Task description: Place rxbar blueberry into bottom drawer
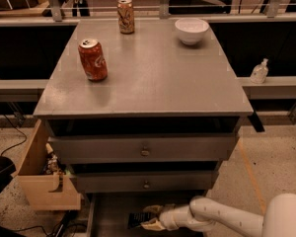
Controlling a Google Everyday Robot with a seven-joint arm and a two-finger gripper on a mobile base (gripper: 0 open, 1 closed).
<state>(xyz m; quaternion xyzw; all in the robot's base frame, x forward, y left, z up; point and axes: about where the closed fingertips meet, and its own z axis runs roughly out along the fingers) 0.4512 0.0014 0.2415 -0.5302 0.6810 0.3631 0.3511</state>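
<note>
The bottom drawer (113, 216) is pulled open at the foot of the grey cabinet, its dark tray showing. My gripper (149, 218) reaches into it from the right on a white arm. The rxbar blueberry (136, 220), a small dark flat wrapper, lies between the fingertips at the tray's floor, mostly in view left of the fingers.
On the cabinet top (153, 78) stand a red soda can (92, 59), a tan can (126, 16) and a white bowl (191, 30). A wooden box (42, 179) hangs at the cabinet's left. A sanitizer bottle (259, 71) sits on the right ledge. Two upper drawers with knobs are shut.
</note>
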